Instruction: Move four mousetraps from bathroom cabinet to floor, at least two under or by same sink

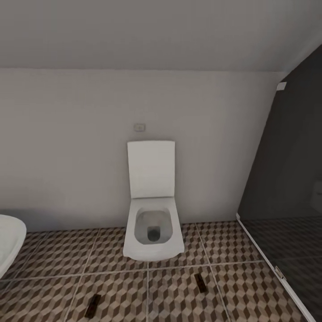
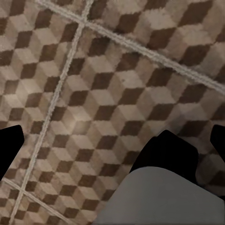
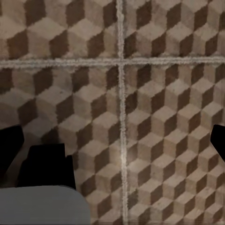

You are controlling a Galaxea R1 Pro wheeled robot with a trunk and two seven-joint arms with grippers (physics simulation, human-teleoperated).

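Two mousetraps lie flat on the bathroom floor (image 1: 179, 295) in the head view: one (image 1: 93, 306) near the lower left, the other (image 1: 200, 281) right of and in front of the toilet. Both are small dark brown slabs, set apart from each other. In the left wrist view my left gripper (image 2: 112, 145) hangs open over the cube-patterned tiles (image 2: 93, 84), its dark fingertips (image 2: 9, 147) at the frame's two sides with nothing between them. My right gripper (image 3: 112, 143) is likewise open and empty above the tiles (image 3: 159, 108). The cabinet is out of view, and the sink is partly in view.
A square white toilet (image 1: 153, 232) with its lid up stands against the grey wall. A rounded white fixture edge (image 1: 6, 243) shows at the left. A dark glass shower screen (image 1: 286, 201) closes off the right. A grey and black robot part (image 2: 164, 187) sits below both wrists.
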